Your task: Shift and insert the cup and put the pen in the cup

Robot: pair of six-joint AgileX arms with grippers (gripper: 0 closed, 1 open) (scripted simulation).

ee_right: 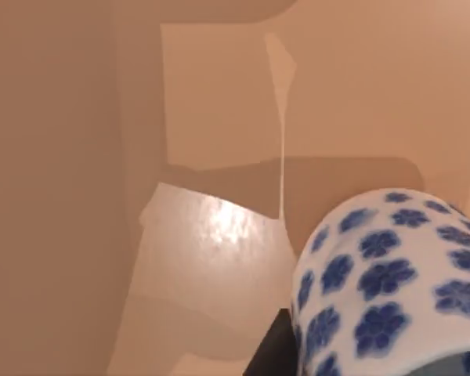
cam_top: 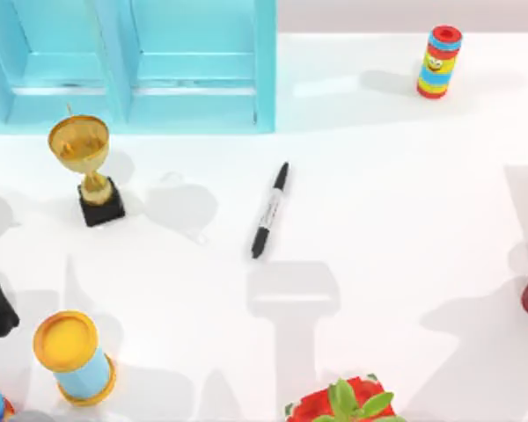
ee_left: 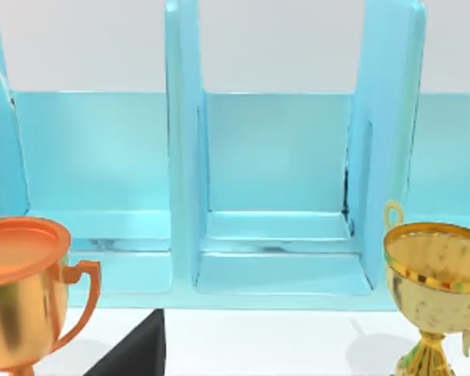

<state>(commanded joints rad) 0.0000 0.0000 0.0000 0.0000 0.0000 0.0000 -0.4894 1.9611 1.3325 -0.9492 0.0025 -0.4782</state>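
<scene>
Cup (ee_right: 392, 282) rigid, glazed, slippery, fragile: grip at wall; pen (cam_top: 270, 211) light, stiff: pinch mid-barrel; state of either tool: cannot tell.

No legible text (pen (cam_top: 270, 210) label blurred)

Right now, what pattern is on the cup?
The cup is white with blue flowers all over; the right wrist view shows it best.

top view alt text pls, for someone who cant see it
A black pen lies diagonally mid-table on a white table. A blue shelf unit stands at the back left with a gold trophy before it, and a striped cylinder at the back right.
</scene>
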